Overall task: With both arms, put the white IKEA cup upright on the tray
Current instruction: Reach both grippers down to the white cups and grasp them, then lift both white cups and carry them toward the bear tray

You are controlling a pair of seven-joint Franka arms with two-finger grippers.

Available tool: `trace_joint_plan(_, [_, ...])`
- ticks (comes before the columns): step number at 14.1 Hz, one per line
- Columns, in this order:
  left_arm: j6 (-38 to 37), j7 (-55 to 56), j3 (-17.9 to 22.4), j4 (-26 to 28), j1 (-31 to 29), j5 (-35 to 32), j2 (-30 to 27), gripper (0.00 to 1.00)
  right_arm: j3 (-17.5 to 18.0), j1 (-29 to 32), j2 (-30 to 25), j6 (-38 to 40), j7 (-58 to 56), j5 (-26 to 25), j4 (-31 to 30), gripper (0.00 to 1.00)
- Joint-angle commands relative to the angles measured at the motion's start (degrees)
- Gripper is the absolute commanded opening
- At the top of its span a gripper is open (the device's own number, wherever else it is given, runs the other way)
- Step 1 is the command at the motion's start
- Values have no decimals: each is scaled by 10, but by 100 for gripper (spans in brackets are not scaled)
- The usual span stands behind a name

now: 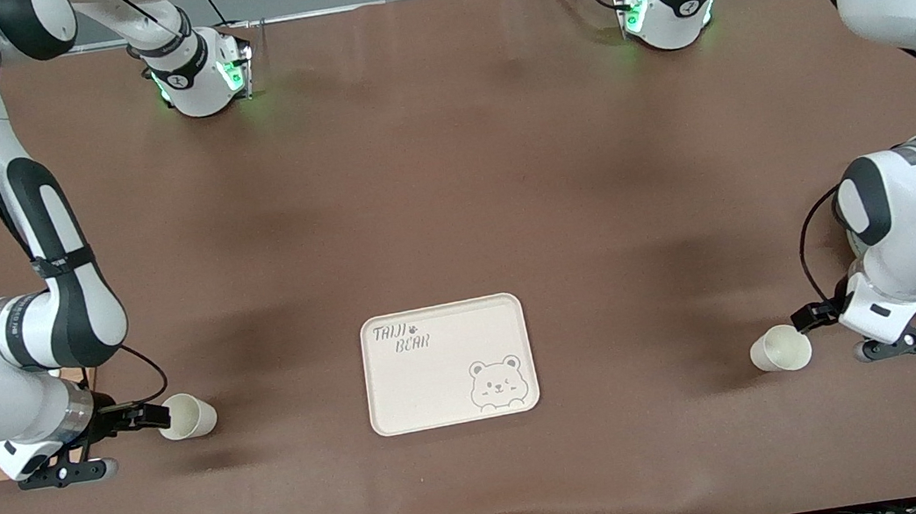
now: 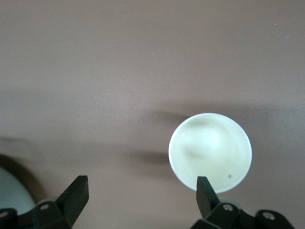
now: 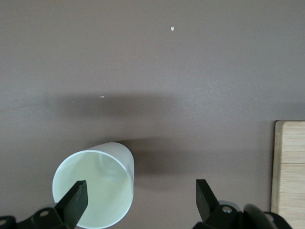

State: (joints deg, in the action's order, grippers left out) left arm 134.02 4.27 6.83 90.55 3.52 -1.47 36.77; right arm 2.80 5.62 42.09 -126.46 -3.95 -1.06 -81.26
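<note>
Left pincer (image 2: pixel 142 195) open at cup (image 2: pixel 210 151); tray (image 1: pixel 447 364) well apart.

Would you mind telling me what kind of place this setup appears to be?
Probably a robotics lab bench: two arms over a brown-covered table, loose cables along its edge, and staged props, namely a cream tray and two white cups.

The tray (image 1: pixel 447 364) is lying just six o'clock of the table's (image 1: pixel 451 205) centre (toward the front camera). One cup (image 1: pixel 188 415) is lying at nine o'clock of it, toward the right arm's end; another cup (image 1: pixel 780 348) is lying at three o'clock, toward the left arm's end, both well apart from it.
</note>
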Motion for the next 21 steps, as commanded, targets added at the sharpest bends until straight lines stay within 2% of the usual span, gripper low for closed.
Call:
trace_joint_plan(1, [36,7,0,-6,1,-11,24,100,6,1,12,-7,3,-12,14,100])
trace_joint_plan(6, [77,21,-1,-8,1,11,52,100,6,1,34,-41,7,-10,9,100])
trace_joint_plan(8, [77,56,-2,-9,3,31,53,61,6,1,43,-47,9,-10,10,100])
trace_joint_plan(12, [77,64,-2,-10,5,32,52,20,6,1,47,-54,5,-10,9,100])
trace_joint_plan(13, [77,64,-2,-10,5,31,52,11,6,0,47,-54,5,-10,10,92])
trace_joint_plan(14, [77,64,-2,-11,5,31,51,3,6,-1,48,-54,9,-10,10,74])
trace_joint_plan(15, [77,64,-2,-11,5,31,50,0,6,-1,48,-53,9,-10,10,59])
trace_joint_plan(17, [77,64,-2,-11,5,32,46,0,7,-3,47,-52,10,-9,10,33])
trace_joint_plan(18, [77,64,-2,-11,4,32,44,0,7,-3,48,-52,10,-9,10,24])
trace_joint_plan(21, [71,62,-2,-23,1,31,25,0,7,-3,48,-52,10,-9,10,8])
